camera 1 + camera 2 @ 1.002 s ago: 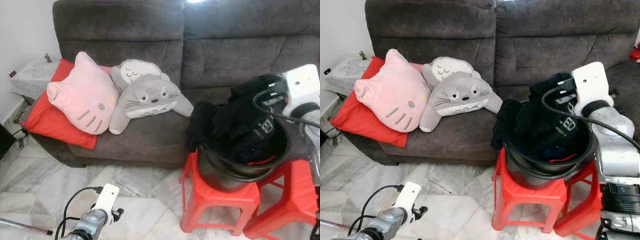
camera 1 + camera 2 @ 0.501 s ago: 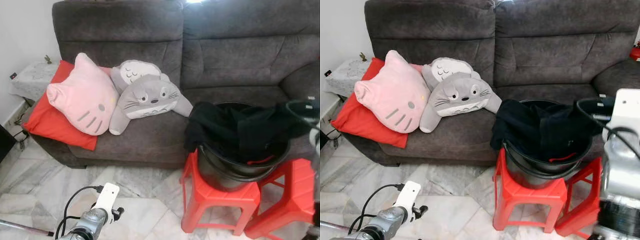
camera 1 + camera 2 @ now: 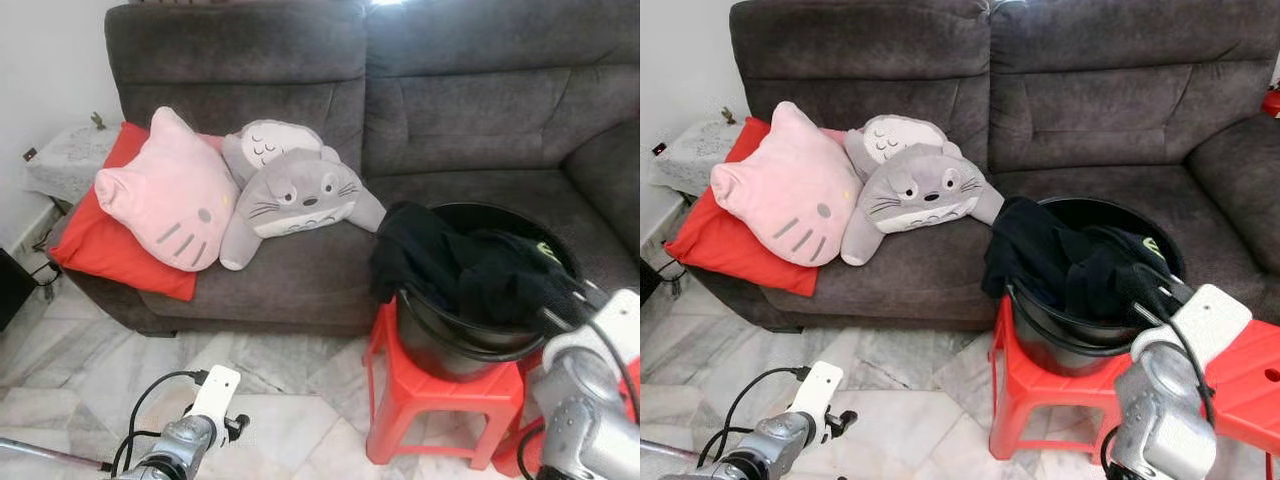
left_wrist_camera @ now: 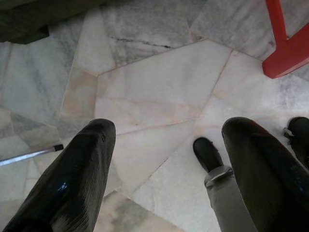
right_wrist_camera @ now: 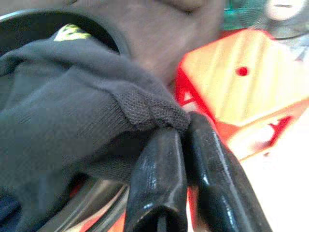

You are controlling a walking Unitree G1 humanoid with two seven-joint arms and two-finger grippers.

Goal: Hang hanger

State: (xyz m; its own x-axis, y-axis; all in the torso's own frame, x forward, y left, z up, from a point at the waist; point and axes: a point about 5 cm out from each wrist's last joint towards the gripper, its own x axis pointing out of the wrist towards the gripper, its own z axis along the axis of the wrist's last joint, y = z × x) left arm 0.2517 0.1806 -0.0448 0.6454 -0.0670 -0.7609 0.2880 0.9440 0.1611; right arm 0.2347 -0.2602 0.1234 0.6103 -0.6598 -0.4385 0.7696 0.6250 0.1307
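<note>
A black bucket [image 3: 450, 355] heaped with dark clothes [image 3: 470, 270] stands on a red stool [image 3: 430, 400] in front of the sofa. My right gripper [image 5: 179, 126] is shut on the hem of a dark knitted garment [image 5: 72, 111] at the bucket's near right rim. The right arm [image 3: 1170, 390] reaches up from the lower right. Low on the left, my left gripper [image 4: 169, 128] hangs open over the marble floor, holding nothing.
The grey sofa [image 3: 450, 110] carries a pink cat cushion [image 3: 165, 195], a grey plush [image 3: 300, 195] and a red cushion [image 3: 90, 245]. A second red stool [image 3: 1250, 370] stands right of the bucket. A thin metal rod [image 4: 29, 154] lies on the floor at the left.
My right arm has come down from above the bucket to its near right side, and the clothes it had lifted have sunk back into the bucket. The left arm has not moved.
</note>
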